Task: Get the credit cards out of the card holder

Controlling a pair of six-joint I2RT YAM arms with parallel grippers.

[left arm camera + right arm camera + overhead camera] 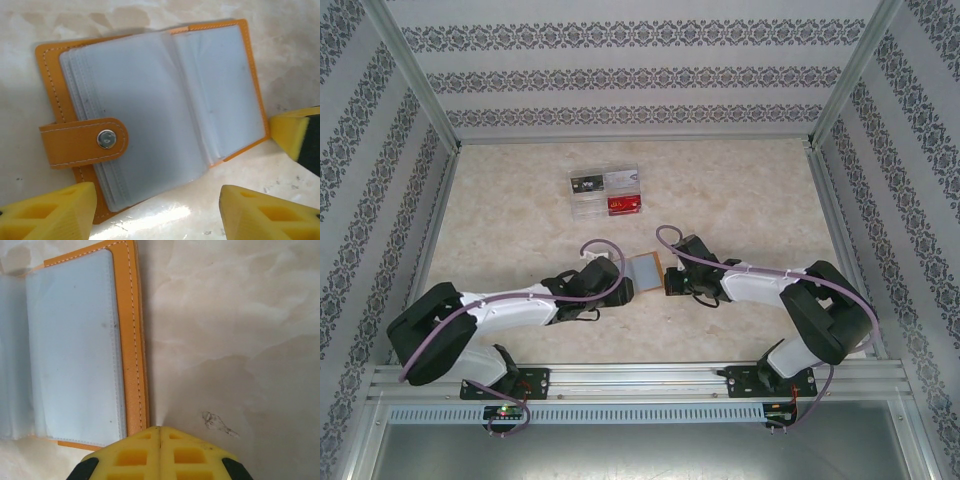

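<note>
Opened card holder (150,115) lies at 12 o'clock of the wide-spread, empty left jaws; right jaws, closed and empty, sit just beside its edge.

The desk (740,190) is a pale, marbled beige surface. Near its middle, a little toward 6 o'clock, the card holder (646,270) lies open and flat, orange cover down and cloudy clear pockets up, with its snap strap (85,142) folded over the pocket stack. At about 11 o'clock from it, well apart, three cards (605,192) lie in a clear two-by-two tray, a dark one and a pale one on the far row, an empty compartment and a red one nearer. A small dark scuff (217,422) marks the desk near the holder's edge.
</note>
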